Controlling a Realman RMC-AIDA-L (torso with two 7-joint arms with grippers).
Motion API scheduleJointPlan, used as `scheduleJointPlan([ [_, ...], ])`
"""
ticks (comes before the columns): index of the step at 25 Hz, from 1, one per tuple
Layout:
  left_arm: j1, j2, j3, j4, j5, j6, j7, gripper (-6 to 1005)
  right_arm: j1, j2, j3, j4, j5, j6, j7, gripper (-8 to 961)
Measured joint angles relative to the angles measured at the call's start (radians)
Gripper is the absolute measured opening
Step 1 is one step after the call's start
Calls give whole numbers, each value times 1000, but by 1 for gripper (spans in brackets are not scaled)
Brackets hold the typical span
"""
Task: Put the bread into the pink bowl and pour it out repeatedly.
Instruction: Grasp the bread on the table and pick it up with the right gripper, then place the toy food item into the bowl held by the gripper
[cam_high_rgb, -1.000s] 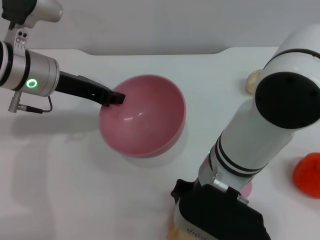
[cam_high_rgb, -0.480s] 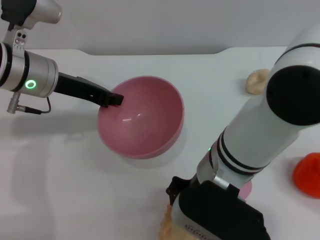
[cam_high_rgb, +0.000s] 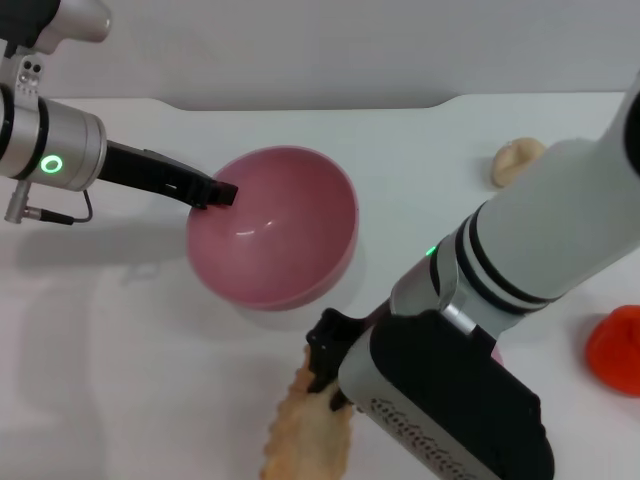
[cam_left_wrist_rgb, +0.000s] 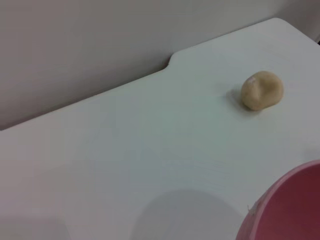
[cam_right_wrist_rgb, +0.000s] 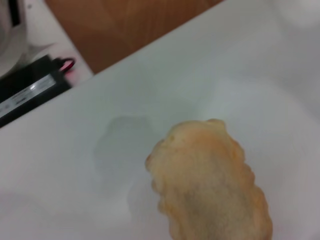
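The bread (cam_high_rgb: 305, 435) hangs near the front edge of the desk (cam_high_rgb: 120, 380), its tan underside and scalloped orange edge showing, one end up in the right hand (cam_high_rgb: 330, 385) and the other end pointing down and toward the robot. In the right wrist view the bread (cam_right_wrist_rgb: 212, 182) is lifted clear of the white surface, with a faint shadow on the desk beside it. The right hand is closed on the upper end of the loaf; only a dark finger shows at the top of the bread, and the rest of the grip is hidden behind the arm's bulky black and white body.

Just beyond the bread, toward the back of the desk, sits the pink bowl (cam_high_rgb: 275, 235), tilted so that its open inside faces up and toward the robot. Nothing lies in it. The left hand (cam_high_rgb: 218, 193) pinches the bowl's rim on the left side, its dark fingers clamped over the edge. The left wrist view catches only a slice of that pink rim (cam_left_wrist_rgb: 285, 210).

Well apart, near the back right corner of the desk, lies a small beige lump (cam_high_rgb: 515, 160). A red object (cam_high_rgb: 615, 350) sits at the right edge, and a sliver of something pink peeks from behind the right arm.
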Motion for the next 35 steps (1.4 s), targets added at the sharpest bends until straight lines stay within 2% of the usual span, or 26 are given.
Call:
scheduleJointPlan([
  [11,-2,23,-3,-31,1,-18,-4,44,-45,5,19,-101,73,9,0,138],
  [19,5,25,-3,-37,1,-31,-4,44,-76,7,64,-165,144,9,1,139],
  [27,5,18,3,-40,1,-39,5,44,-98,6,185,-186,288,-17,-6,130],
  [35,0,17,7,-40,1,-61,12,44,-140,5,316,-198,430,-102,-32,125],
])
